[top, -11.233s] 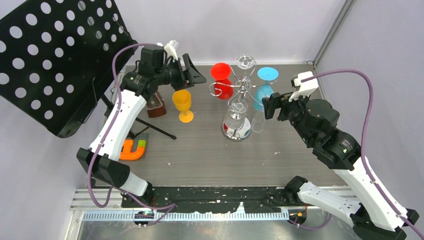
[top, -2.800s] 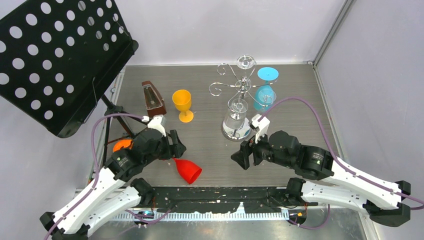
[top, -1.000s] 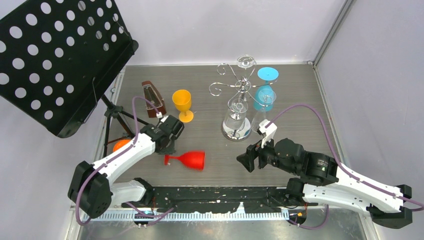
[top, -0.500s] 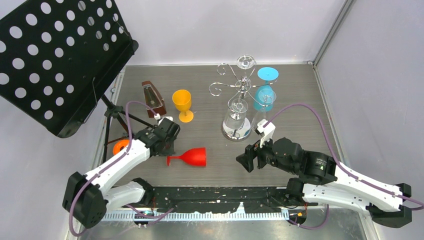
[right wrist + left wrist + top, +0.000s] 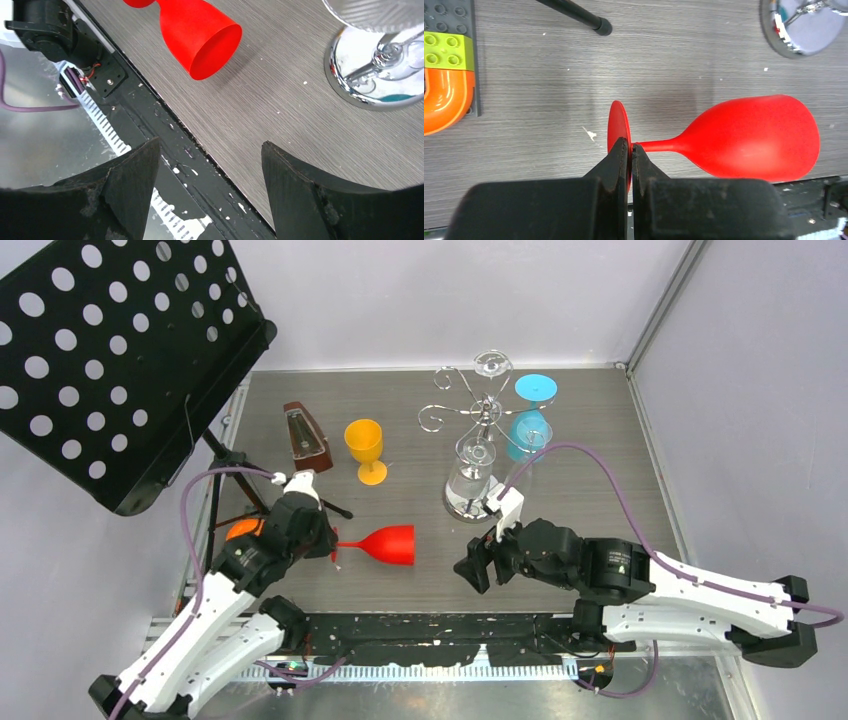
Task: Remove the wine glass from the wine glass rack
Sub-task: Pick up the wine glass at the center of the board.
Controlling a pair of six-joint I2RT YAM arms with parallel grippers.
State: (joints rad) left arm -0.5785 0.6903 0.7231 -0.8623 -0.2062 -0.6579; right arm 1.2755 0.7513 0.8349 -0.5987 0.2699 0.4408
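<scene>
The red wine glass (image 5: 385, 544) is held on its side above the table, bowl pointing right, away from the wine glass rack (image 5: 482, 410). My left gripper (image 5: 332, 548) is shut on the rim of its round foot; in the left wrist view the thin red disc sits pinched between the fingertips of the left gripper (image 5: 630, 145), with the stem and bowl (image 5: 749, 137) to the right. My right gripper (image 5: 468, 572) hangs open near the table's front edge, right of the bowl's mouth (image 5: 200, 30), holding nothing. A blue glass (image 5: 528, 412) and a clear glass (image 5: 475, 468) hang on the rack.
A yellow goblet (image 5: 365, 448) and a brown metronome (image 5: 305, 437) stand at the back left. The black perforated music stand (image 5: 110, 350) fills the left side, its tripod leg (image 5: 574, 12) reaching onto the table. An orange curved piece (image 5: 444, 95) lies left. The rack's mirrored base (image 5: 360, 85) is close.
My left gripper has closed on the red glass's foot, and the left arm has swung nearer. The glass has moved from the rack to above the front of the table. My right gripper has moved a little left, still open.
</scene>
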